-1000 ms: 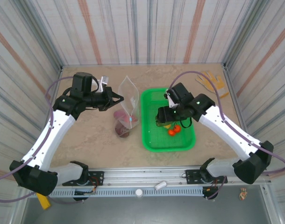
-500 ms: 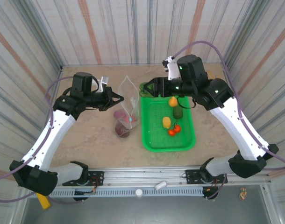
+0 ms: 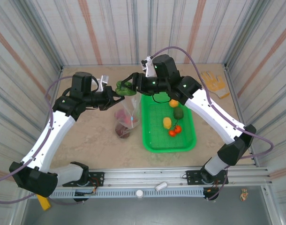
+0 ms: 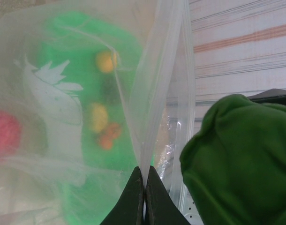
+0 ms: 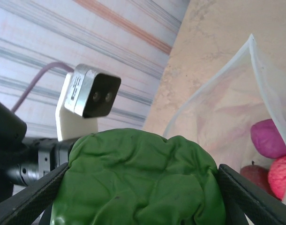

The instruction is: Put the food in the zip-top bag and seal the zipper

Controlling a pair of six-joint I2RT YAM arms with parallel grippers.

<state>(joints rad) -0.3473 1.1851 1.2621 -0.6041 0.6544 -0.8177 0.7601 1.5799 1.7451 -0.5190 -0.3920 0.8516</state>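
The clear floppy zip-top bag (image 3: pixel 131 112) lies just beside a green mesh plastic basket (image 3: pixel 152 140), its long axis along the basket's side. The left gripper (image 4: pixel 144 194) pinches the bag's edge. The right gripper (image 3: pixel 128 87) clamps a crumpled green plastic vegetable (image 5: pixel 143 183) near the basket's far corner.

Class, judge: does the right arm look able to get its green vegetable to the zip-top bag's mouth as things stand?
Probably yes. The right jaws, shut on the green vegetable, hang beside the zip-top bag, its edge pinched up by the left jaws; nothing lies between.
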